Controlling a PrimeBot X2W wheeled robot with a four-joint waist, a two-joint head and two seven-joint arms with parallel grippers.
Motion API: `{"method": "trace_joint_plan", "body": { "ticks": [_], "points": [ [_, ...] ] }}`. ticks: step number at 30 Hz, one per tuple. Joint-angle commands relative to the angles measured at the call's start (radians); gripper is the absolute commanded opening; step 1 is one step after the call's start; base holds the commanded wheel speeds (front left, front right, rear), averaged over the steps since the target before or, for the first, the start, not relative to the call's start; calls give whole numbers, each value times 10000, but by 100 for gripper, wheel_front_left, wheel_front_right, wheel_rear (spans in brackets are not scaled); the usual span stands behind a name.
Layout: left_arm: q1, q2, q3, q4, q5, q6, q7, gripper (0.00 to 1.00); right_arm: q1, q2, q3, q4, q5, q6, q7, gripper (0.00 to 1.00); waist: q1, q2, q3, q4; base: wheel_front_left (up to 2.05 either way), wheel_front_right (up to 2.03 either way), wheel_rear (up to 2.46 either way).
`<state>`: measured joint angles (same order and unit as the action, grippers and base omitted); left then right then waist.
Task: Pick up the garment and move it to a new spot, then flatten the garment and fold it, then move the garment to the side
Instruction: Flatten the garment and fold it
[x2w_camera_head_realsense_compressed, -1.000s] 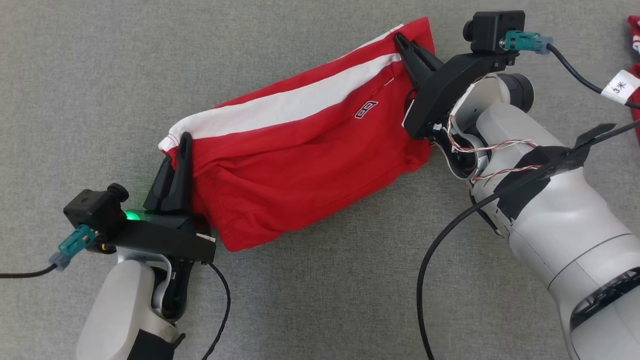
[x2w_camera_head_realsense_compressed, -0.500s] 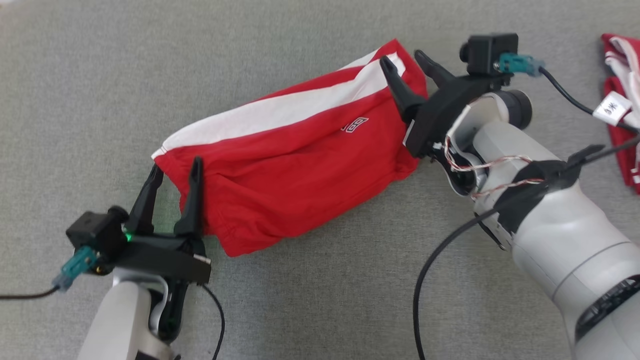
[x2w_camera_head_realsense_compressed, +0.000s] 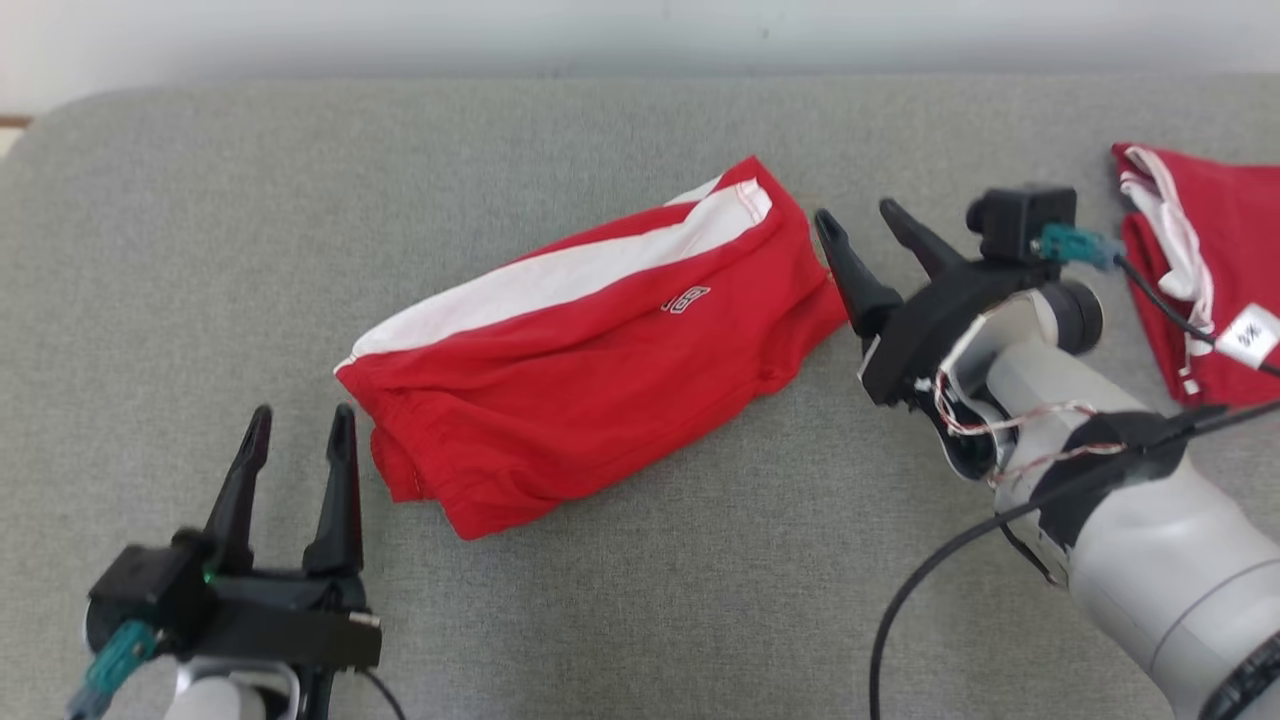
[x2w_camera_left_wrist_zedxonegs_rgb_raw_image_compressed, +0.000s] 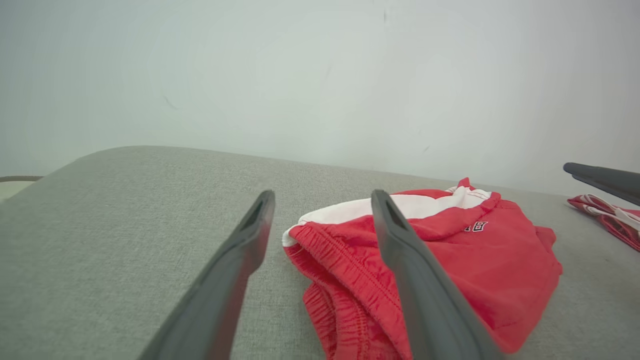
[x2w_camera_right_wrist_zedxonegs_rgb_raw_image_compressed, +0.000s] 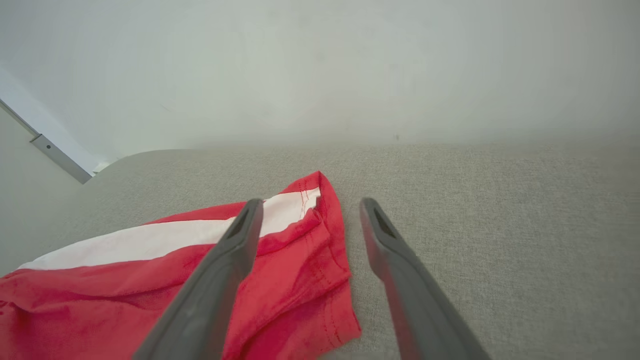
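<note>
Head view: the garment (x2w_camera_head_realsense_compressed: 590, 400) lies folded into a long bundle at centre frame on the grey fabric tabletop (x2w_camera_head_realsense_compressed: 200, 250), slanting from lower left up to upper right. It is red, with a white stripe along its upper edge and a small black-and-white emblem near the upper right end. No gripper touches it.

Left gripper (x2w_camera_head_realsense_compressed: 302, 412), lower left of frame: fingers spread apart and empty, tips pointing up-frame, just left of the garment's lower left end.

Right gripper (x2w_camera_head_realsense_compressed: 855, 212), right of centre: fingers also spread and empty, tips just beside the garment's upper right end.

Left wrist view: the left gripper (x2w_camera_left_wrist_zedxonegs_rgb_raw_image_compressed: 324, 196) stands parted. The garment (x2w_camera_left_wrist_zedxonegs_rgb_raw_image_compressed: 475, 260) lies beyond it at centre right, showing a gathered, elasticated edge at its near end.

Right wrist view: the right gripper (x2w_camera_right_wrist_zedxonegs_rgb_raw_image_compressed: 311, 202) stands parted above the cloth, nothing between the fingers. The garment (x2w_camera_right_wrist_zedxonegs_rgb_raw_image_compressed: 295, 280) fills the lower left.

A second red-and-white cloth (x2w_camera_head_realsense_compressed: 1220, 290) lies at the right edge of the head view, well apart from the garment.
</note>
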<state>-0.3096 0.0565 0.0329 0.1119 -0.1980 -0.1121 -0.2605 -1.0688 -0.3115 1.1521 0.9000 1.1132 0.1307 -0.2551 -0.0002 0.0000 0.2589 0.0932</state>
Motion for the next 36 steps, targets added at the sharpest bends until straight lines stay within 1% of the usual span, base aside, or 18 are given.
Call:
{"method": "trace_joint_plan", "body": {
  "ticks": [1,3,6,10,19,27,36],
  "points": [
    [344,-11,116,-205,112,72,-36,100,277,-89,23,-8,118,2,-51,100,2,0,-285,-39,0,0,0],
    [453,-18,167,-336,151,89,-36,100,366,-119,25,0,166,2,-68,100,2,0,-345,-34,0,0,0],
    [842,-37,258,-685,406,225,-36,100,640,-197,-17,64,322,2,-87,100,2,0,-520,-10,0,0,0],
    [1245,-45,347,-1093,447,355,-37,100,973,-284,-94,197,513,2,-104,100,2,0,-685,82,0,0,0],
    [1513,-54,189,-1417,170,593,-36,100,1292,-325,-94,627,809,2,-112,100,2,0,-584,427,0,0,0],
    [1343,-53,-14,-1512,54,699,-36,100,996,-87,32,1050,1035,2,73,100,2,0,-303,681,0,0,0],
    [1096,-54,-335,-1498,-130,847,-36,100,579,83,19,1754,1379,2,523,100,2,0,120,1046,0,0,0]
  ]
}}
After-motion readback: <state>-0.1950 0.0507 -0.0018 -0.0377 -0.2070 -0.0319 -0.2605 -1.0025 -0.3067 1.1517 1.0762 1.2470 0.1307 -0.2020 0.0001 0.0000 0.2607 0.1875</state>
